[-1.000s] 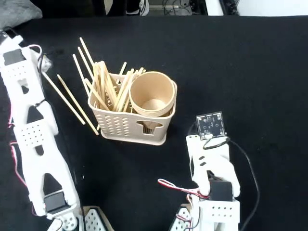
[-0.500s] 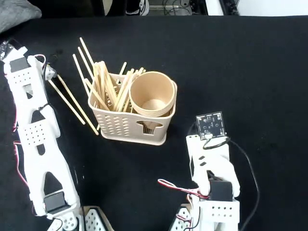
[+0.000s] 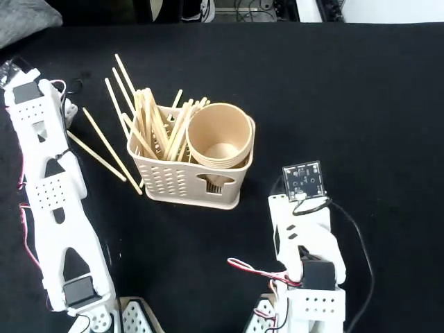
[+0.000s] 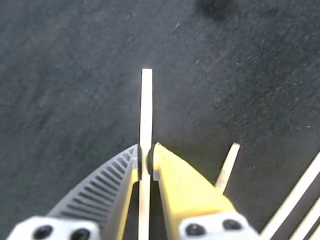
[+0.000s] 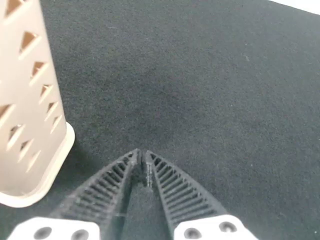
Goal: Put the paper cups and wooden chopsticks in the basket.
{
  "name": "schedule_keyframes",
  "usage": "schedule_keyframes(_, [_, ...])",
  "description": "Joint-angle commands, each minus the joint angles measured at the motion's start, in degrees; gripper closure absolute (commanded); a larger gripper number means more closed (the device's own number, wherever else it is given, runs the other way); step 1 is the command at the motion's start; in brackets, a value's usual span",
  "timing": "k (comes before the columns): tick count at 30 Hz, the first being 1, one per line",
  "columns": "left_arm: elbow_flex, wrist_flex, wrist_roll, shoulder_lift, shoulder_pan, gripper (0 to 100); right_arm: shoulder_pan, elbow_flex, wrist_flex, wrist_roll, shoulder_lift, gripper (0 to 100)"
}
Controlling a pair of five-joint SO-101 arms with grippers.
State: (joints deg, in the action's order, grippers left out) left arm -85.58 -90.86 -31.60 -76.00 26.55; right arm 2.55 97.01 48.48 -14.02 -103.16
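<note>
A beige perforated plastic basket [image 3: 186, 182] stands on the black cloth-covered table [image 3: 361, 104]. A stack of tan paper cups [image 3: 218, 135] sits upright in its right-hand half. A bundle of pale wooden chopsticks [image 3: 156, 125] leans in its left-hand half, their tips fanning up and out past the rim. The white left arm [image 3: 48, 187] stretches along the table's left edge. In its wrist view, the left gripper [image 4: 146, 150], with one grey finger and one yellow, is clamped on a single loose wooden chopstick [image 4: 146, 105]. The stick passes between the fingertips and its blunt end pokes out beyond them over the cloth. A second loose chopstick [image 3: 111, 149] lies on the table just beside the held one, running diagonally down to the basket's lower left corner. In the left wrist view the end of a neighbouring stick [image 4: 227, 165] shows close to the yellow finger. The white right arm [image 3: 305, 243] is folded near the table's front edge, to the right of the basket. The right gripper [image 5: 141, 156] has its black ribbed jaws pressed together with nothing between them. It hangs just above the cloth, near the basket's wall but apart from it.
</note>
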Motion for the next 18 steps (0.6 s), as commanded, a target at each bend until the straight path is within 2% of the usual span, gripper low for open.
schedule_keyframes(1, [-10.2, -7.2, 0.7, 3.0, 0.8, 97, 0.8, -0.4, 0.2, -0.1, -3.2, 98.7])
schedule_keyframes(7, [-8.8, -10.0, 1.1, 12.1, 1.5, 97, 0.8, -0.4, 0.2, -0.1, -3.2, 98.7])
schedule_keyframes(12, [-8.7, -10.2, 9.1, 21.7, 1.5, 97, 0.8, -0.4, 0.2, -0.1, -3.2, 98.7])
schedule_keyframes(18, [-1.8, -10.2, 15.6, 38.0, 0.4, 97, 0.8, -0.4, 0.1, -0.1, -3.2, 98.7])
